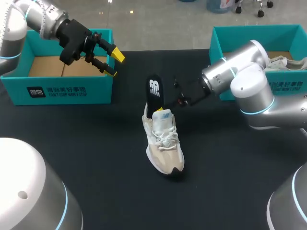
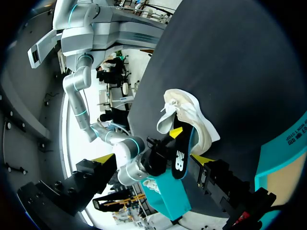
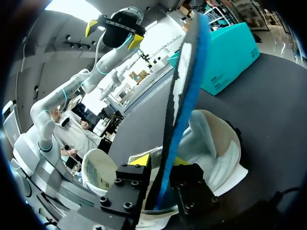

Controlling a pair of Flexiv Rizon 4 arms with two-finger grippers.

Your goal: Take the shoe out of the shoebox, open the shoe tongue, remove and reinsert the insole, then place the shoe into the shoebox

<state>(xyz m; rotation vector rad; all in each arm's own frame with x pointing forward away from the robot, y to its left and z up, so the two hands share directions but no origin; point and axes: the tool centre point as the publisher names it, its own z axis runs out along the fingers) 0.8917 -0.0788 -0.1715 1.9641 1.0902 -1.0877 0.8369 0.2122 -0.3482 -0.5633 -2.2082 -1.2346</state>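
Observation:
A beige and white shoe [image 1: 162,143] stands on the black table, toe toward me. A black insole [image 1: 154,93] sticks up out of its heel opening, with a blue underside [image 3: 180,110]. My right gripper [image 1: 160,109] is at the shoe's collar. In the right wrist view the insole runs between its yellow fingertips [image 3: 160,160]. It lies against one finger, with a thin gap on the other side. My left gripper [image 1: 109,61] hangs open and empty above the near corner of the left teal shoebox [image 1: 62,91], well apart from the shoe [image 2: 192,115].
A second teal shoebox [image 1: 230,36] at the back right holds another shoe [image 1: 283,62], behind my right arm. The left box shows a bare cardboard floor. Black table surface lies around the shoe on all sides.

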